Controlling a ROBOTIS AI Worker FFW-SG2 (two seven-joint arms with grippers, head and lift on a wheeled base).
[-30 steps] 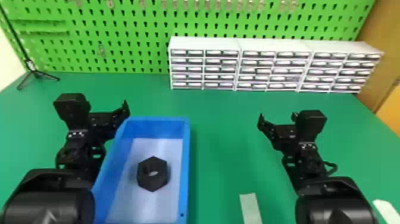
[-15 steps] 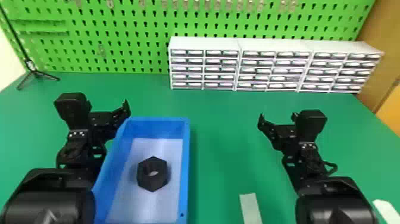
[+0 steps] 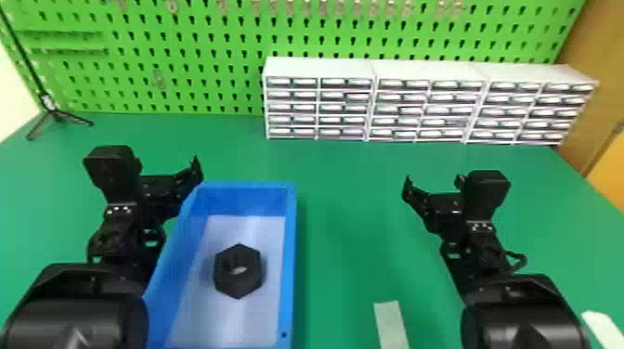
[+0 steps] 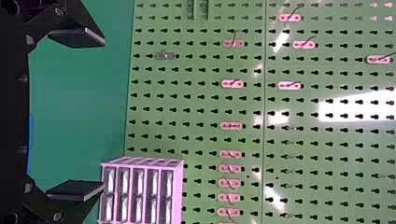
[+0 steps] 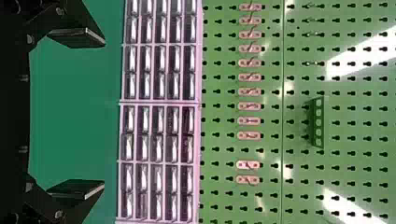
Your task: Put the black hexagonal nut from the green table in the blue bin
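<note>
Looking down into the blue rectangular bin (image 3: pixel 291 260), you find the matte black hexagonal nut (image 3: pixel 238 283) resting on its pale floor. It lies to the right of and nearer than your left gripper (image 3: pixel 169 178), which is by the bin's left rim, and well to the left of your right gripper (image 3: pixel 434 188), off beyond the bin's right side. Both have their flat black fingers spread wide. The nut's hole faces up, two corners point toward the bin's far and near ends, and it is almost as wide as long.
</note>
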